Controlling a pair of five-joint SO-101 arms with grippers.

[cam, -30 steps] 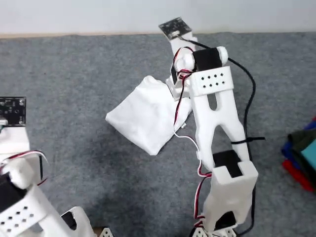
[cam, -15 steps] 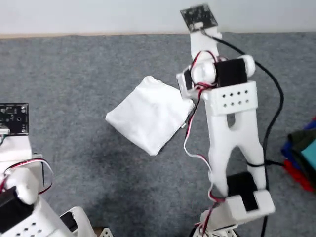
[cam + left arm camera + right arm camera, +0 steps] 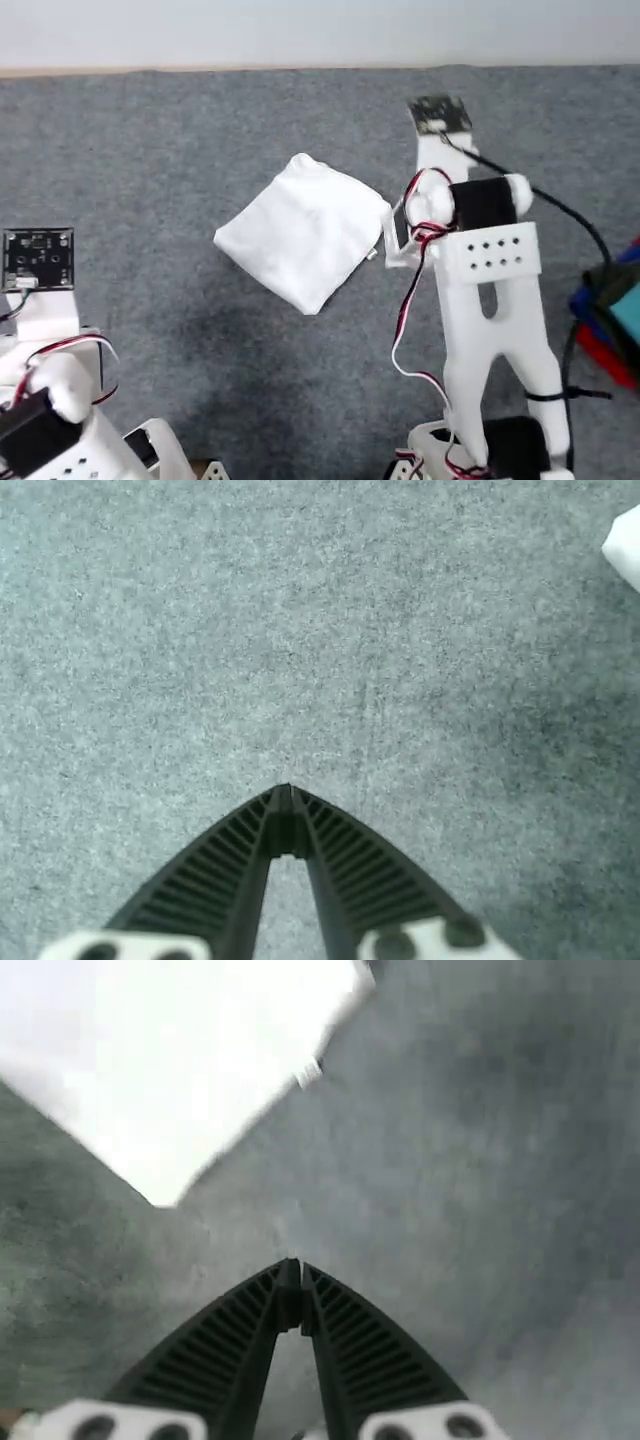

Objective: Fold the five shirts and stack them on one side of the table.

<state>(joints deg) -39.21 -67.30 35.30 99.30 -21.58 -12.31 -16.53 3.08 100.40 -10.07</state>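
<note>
The grey desk (image 3: 150, 130) spreads under both grippers. The right arm (image 3: 490, 290) stands over it, and the left arm (image 3: 50, 400) sits low at the near corner.

A folded white shirt (image 3: 300, 232) lies flat on the desk just beside the right gripper (image 3: 290, 1265), on the side toward the left arm. It is ahead of the tips and apart from them. On the right gripper's other side, well apart at the desk's edge, sits a stack of folded shirts (image 3: 610, 320) in dark, teal, blue and red.

The right gripper has its two ribbed fingers pressed together with nothing between them, above bare desk. The left gripper (image 3: 288, 792) is likewise closed tight and empty over bare desk, with one corner of the white shirt (image 3: 625, 545) well ahead of it and off to the side.

A small tag (image 3: 308, 1072) pokes out from the white shirt's edge nearest the right gripper.
</note>
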